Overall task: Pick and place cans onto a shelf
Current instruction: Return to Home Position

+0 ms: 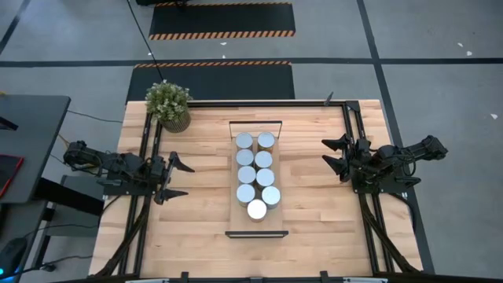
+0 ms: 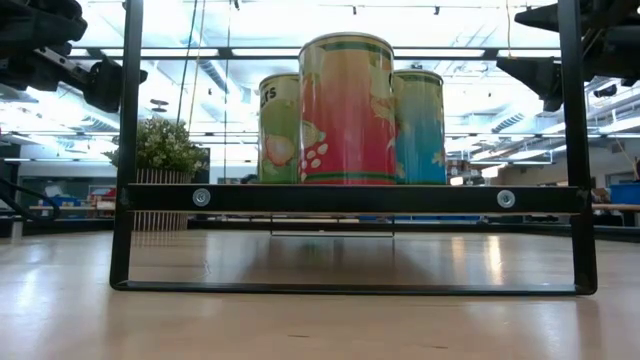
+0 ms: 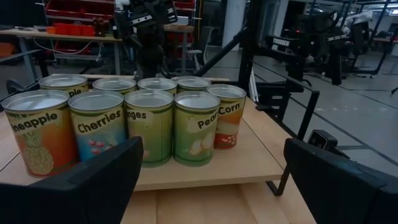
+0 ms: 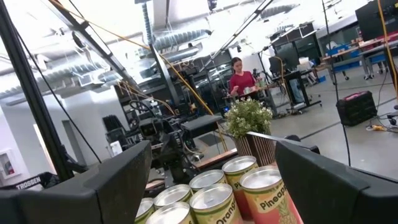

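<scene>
Left gripper: fingers spread apart, holding nothing, well left of the shelf. Cans: nine, upright on the shelf in two rows. Right gripper: fingers likewise spread, empty, well right of the shelf.

The right gripper holds its dark fingers spread wide, and the cans show clustered between them, silver tops up. Just behind the cans rises a potted plant — and well beyond the cans stands a person in red.
</scene>
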